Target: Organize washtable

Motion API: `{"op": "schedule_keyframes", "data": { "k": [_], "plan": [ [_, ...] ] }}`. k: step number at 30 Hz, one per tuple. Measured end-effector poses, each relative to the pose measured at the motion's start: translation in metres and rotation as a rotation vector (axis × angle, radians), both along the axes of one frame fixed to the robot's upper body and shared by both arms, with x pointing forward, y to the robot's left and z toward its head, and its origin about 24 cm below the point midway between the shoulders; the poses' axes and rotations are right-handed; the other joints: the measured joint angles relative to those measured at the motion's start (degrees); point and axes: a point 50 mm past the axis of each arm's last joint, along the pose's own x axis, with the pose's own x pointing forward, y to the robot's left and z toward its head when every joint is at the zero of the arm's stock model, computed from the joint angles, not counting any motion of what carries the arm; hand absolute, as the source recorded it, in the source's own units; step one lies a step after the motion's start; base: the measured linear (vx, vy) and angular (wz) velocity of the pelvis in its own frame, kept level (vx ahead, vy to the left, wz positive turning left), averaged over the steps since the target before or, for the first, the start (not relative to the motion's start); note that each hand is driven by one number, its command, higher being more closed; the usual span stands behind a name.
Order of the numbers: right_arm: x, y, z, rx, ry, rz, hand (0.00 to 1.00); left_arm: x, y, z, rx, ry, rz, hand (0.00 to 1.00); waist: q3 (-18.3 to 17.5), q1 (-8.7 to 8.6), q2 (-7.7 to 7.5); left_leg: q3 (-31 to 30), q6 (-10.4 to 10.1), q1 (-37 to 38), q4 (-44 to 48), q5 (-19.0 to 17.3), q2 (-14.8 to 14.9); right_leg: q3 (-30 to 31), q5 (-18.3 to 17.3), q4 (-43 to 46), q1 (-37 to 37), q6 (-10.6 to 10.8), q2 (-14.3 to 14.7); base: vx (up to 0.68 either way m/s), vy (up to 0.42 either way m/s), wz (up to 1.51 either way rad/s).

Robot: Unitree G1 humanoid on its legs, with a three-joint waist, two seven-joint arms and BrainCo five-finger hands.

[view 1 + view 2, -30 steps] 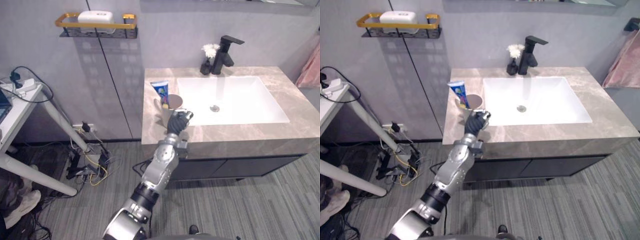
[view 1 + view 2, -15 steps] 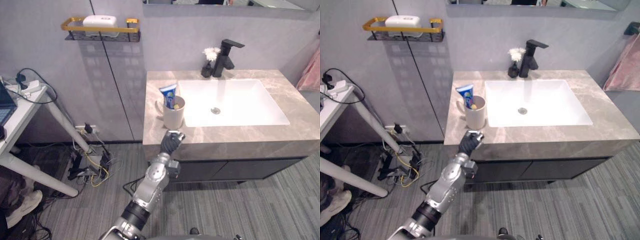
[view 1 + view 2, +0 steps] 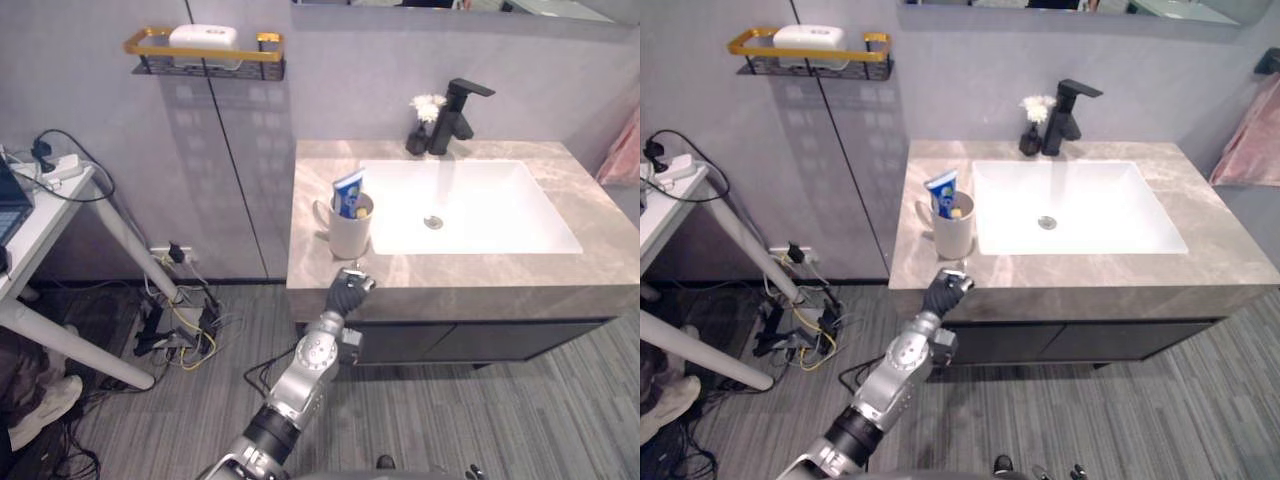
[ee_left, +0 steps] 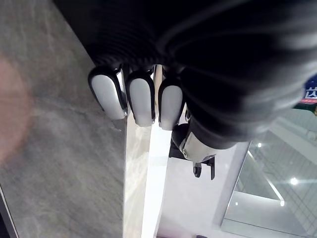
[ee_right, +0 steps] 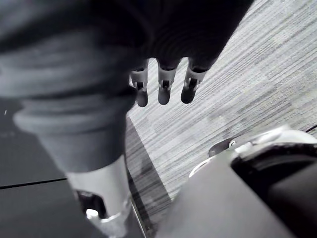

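By my left hand [image 3: 346, 293], the grey-brown veined stone bench [image 3: 480, 275] looks polished; the white rectangular basin [image 3: 470, 200] glossy, the black tap [image 3: 458, 112] matt.

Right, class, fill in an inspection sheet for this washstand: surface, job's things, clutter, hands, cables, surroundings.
Surface: marble counter around a white basin.
Job's things: mug holding a toothpaste tube, upright left of the basin.
Clutter: small flower vase beside the black tap.
Hands: left hand at the counter's front edge, apart from the mug; right hand open above the floor.
Cables: cable tangle on the floor under the side table.
Surroundings: gold-railed wall shelf; pink towel at right.
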Motion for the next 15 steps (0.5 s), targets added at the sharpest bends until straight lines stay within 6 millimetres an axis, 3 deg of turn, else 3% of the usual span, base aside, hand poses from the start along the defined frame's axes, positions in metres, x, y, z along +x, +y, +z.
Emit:
{"op": "schedule_keyframes", "data": {
  "k": [4,9,13,15],
  "plan": [
    [-0.001,0.001,0.000,0.002,0.002,0.000,0.00,0.006,0.009,0.002,0.006,-0.004,0.074,1.00,0.1,-0.17,-0.31,1.2,-0.2,-0.4,0.0,0.1,0.4,1.2,0.3,0.8,-1.5,-0.3,0.3,-0.08,-0.016,-0.14],
    [-0.005,0.000,0.000,0.001,0.010,-0.003,0.00,0.012,0.007,0.016,-0.018,-0.047,0.090,1.00,0.4,-0.09,-0.52,1.0,-0.6,-1.8,0.0,0.2,0.5,1.3,0.3,2.4,-3.6,-0.3,0.3,-0.06,-0.016,0.00],
    [-0.011,0.001,-0.001,0.004,0.026,-0.009,0.00,0.022,0.013,0.066,-0.158,-0.217,0.130,1.00,0.4,0.16,-0.52,0.8,-0.6,-1.8,0.0,0.2,0.4,1.3,0.2,2.5,-3.5,-0.2,0.2,-0.01,-0.003,0.00],
    [-0.011,0.001,-0.001,0.004,0.026,-0.009,0.00,0.021,0.014,0.078,-0.197,-0.268,0.128,1.00,0.4,0.20,-0.50,0.8,-0.6,-1.8,0.0,0.3,0.4,1.3,0.1,2.5,-3.5,-0.2,0.2,0.00,0.000,0.00]
  ]
}}
